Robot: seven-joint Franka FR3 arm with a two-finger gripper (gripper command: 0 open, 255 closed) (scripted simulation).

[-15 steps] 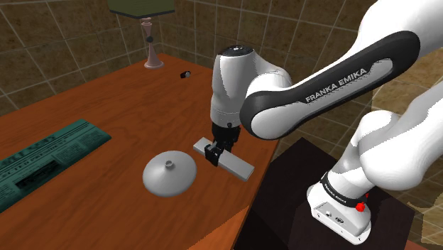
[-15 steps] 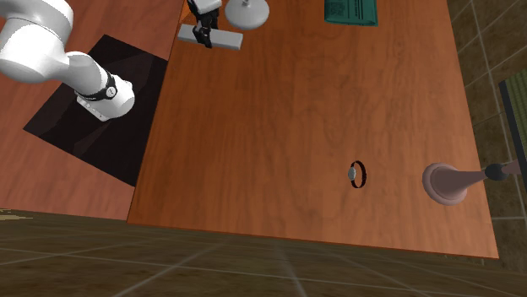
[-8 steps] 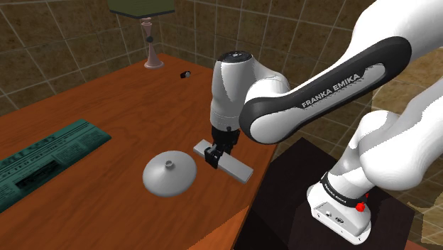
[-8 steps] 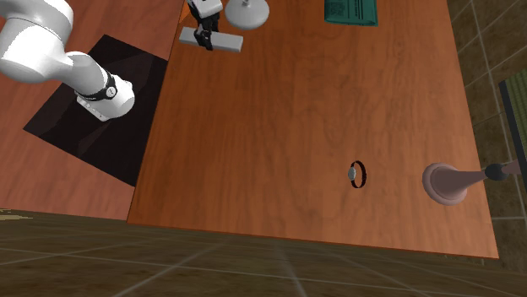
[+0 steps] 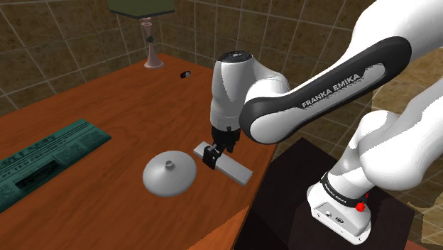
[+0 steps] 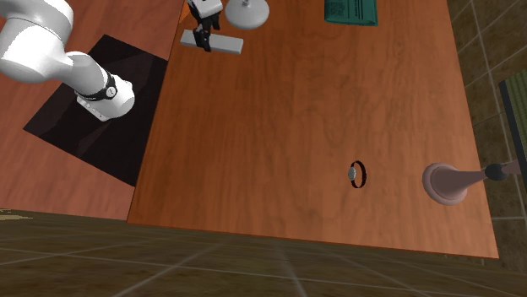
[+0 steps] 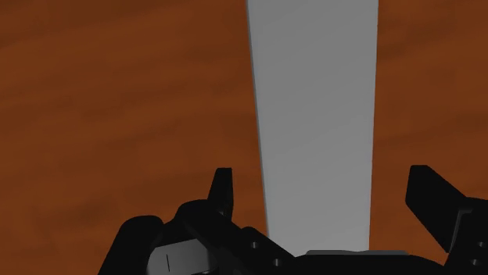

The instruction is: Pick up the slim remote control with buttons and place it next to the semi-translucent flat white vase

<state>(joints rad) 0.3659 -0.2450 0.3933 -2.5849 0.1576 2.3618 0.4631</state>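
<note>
The slim remote is a plain grey slab lying flat on the wooden table, close to the edge by the stand. The flat, pale grey vase rests just beyond its end, toward the shoulder view's left. My gripper points down over the remote's vase-side end. In the wrist view the remote runs between the fingers, with a gap of bare table on each side, so the gripper is open and touches nothing. From the second exterior view, the remote lies beside the vase, under the gripper.
A green book-like slab lies at the shoulder view's left. A lamp and a small dark ring stand at the table's far end. The black stand sits beside the near table edge.
The fingers have parted and let go of the remote, which now lies on the table. The arm sank slightly a second ago and has barely moved since.
</note>
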